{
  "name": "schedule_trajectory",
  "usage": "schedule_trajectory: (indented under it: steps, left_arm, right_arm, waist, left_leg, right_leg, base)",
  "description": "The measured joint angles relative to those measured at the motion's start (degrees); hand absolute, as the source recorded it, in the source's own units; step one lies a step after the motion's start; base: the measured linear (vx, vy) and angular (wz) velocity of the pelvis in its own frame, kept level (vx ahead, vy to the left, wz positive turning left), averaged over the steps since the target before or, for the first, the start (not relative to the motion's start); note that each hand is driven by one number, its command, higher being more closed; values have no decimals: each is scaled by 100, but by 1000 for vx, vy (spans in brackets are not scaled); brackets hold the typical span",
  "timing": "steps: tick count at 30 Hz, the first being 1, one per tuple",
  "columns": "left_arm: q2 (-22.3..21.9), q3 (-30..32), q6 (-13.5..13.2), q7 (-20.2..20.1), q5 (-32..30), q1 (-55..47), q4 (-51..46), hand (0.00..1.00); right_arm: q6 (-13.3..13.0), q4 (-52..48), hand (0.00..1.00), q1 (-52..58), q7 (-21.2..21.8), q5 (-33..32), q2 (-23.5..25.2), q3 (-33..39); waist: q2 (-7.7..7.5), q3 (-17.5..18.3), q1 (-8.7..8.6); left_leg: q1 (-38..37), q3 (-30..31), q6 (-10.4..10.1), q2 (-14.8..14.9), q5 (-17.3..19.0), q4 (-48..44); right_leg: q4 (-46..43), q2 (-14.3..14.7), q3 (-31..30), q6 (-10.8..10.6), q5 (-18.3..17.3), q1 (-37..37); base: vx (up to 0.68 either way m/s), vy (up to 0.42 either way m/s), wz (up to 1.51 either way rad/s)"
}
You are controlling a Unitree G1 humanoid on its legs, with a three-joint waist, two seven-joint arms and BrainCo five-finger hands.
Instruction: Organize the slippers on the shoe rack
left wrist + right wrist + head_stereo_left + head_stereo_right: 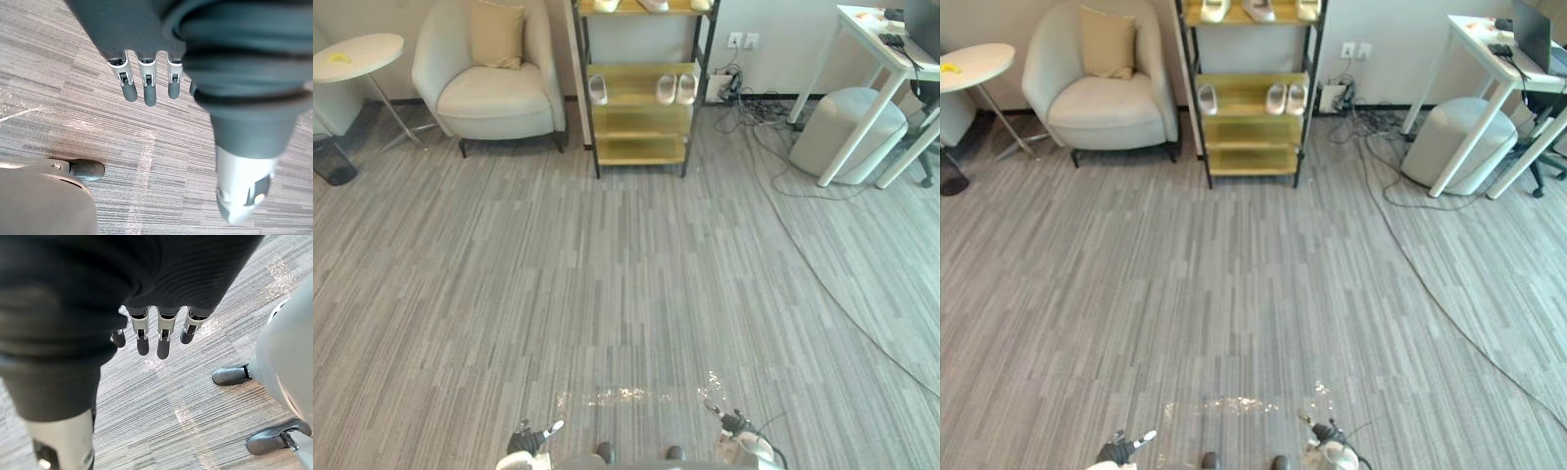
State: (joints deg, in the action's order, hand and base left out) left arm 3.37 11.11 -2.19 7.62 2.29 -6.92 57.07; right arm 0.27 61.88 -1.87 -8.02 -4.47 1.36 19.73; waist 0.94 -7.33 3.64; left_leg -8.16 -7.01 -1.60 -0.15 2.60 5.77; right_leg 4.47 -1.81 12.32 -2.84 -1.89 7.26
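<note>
Grey striped carpet (607,274); shoe rack (636,119) at far side, armchair (494,93) beside.

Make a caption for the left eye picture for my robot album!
Pale slippers sit on the gold shoe rack beside a cream armchair, far across the striped grey floor.

Both eye views look forward and down from the head, across the grey striped floor (626,274) to the far shoe rack (636,108), armchair (489,73) and white desk (886,49), which they share from slightly offset positions. Each wrist view points down along its own hand, the left hand (148,88) and the right hand (164,340), well above that floor.
</note>
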Motion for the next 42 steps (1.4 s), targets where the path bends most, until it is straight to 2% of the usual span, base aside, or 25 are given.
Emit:
schedule_trajectory:
  steps: [28,30,31,32,33,34,36,37,38,40,41,42]
  left_arm:
    - [86,-206,18,-3,5,101,-2,0]
    - [125,-185,28,-5,15,210,-24,0]
    - [107,-147,34,-7,18,217,-29,0]
    - [94,-112,37,-8,17,217,-42,0]
    - [84,14,45,-9,19,230,-142,0]
    - [66,76,46,-11,21,230,-189,0]
    - [-44,340,47,-9,40,207,-376,0]
    - [-44,359,47,-9,56,196,-391,0]
    - [-68,344,43,-13,86,181,-437,0]
    - [-76,340,41,-9,148,188,-457,0]
    - [-72,343,39,-7,175,181,-460,0]
    - [-90,334,37,-7,183,160,-455,0]
  right_arm:
    - [8,-8,0,-45,8,1,-148,-217]
    - [8,-24,0,-90,8,-11,-141,-224]
    - [5,-67,0,-89,5,-14,-150,-227]
    - [5,-103,0,-81,4,-14,-148,-233]
    - [-3,-262,0,-36,-5,-23,-127,-282]
    - [-4,-272,0,-33,-7,-24,-132,-315]
    - [2,-404,0,22,-61,-48,-143,-441]
    - [4,-436,0,38,-75,-51,-144,-444]
    - [8,-480,0,29,-112,-53,-150,-439]
    - [11,-475,0,-15,-116,-56,-169,-427]
    - [16,-474,0,-13,-119,-54,-170,-427]
    - [18,-469,0,-10,-121,-54,-172,-429]
  waist:
    - [7,-221,-23]
    - [-13,-365,-17]
    - [31,-407,-14]
    - [46,-421,-13]
    - [37,-495,-15]
    - [27,-509,-9]
    - [73,-617,59]
    - [75,-617,71]
    - [61,-632,100]
    - [38,-634,185]
    - [34,-631,266]
    - [40,-585,288]
  left_leg:
    - [111,137,17,-18,14,-111]
    - [660,146,-21,80,545,-1180]
    - [865,131,-56,177,805,-1700]
    - [957,114,-75,231,904,-1936]
    - [1387,-12,-118,365,1045,-2975]
    - [1559,-84,-115,419,1042,-3333]
    - [2351,-237,-65,766,941,-5153]
    - [2431,-270,-49,802,1018,-5219]
    - [2602,-356,-71,824,1165,-5080]
    - [2732,-353,-102,705,1150,-4246]
    - [2798,-335,-75,575,912,-3395]
    - [2757,-247,-64,467,527,-2593]
  right_leg:
    - [-91,-37,156,13,-72,-29]
    - [-427,-54,189,51,-285,-219]
    - [-524,-7,185,97,-384,-236]
    - [-534,15,176,102,-460,-236]
    - [-553,50,185,146,-542,-203]
    - [-553,56,184,154,-553,-186]
    - [-548,129,112,293,-645,121]
    - [-569,107,86,293,-686,145]
    - [-611,31,0,264,-757,179]
    - [-614,-133,-57,170,-824,172]
    - [-612,-249,-131,55,-894,190]
    - [-623,-333,-172,-100,-986,183]
  base:
    - [-21,-9,3]
    - [-31,-38,5]
    - [11,-28,-4]
    - [0,0,0]
    - [-7,-12,3]
    - [0,0,0]
    - [149,20,-16]
    - [248,76,-19]
    - [223,94,-27]
    - [259,134,-31]
    - [411,246,-28]
    - [357,216,-26]
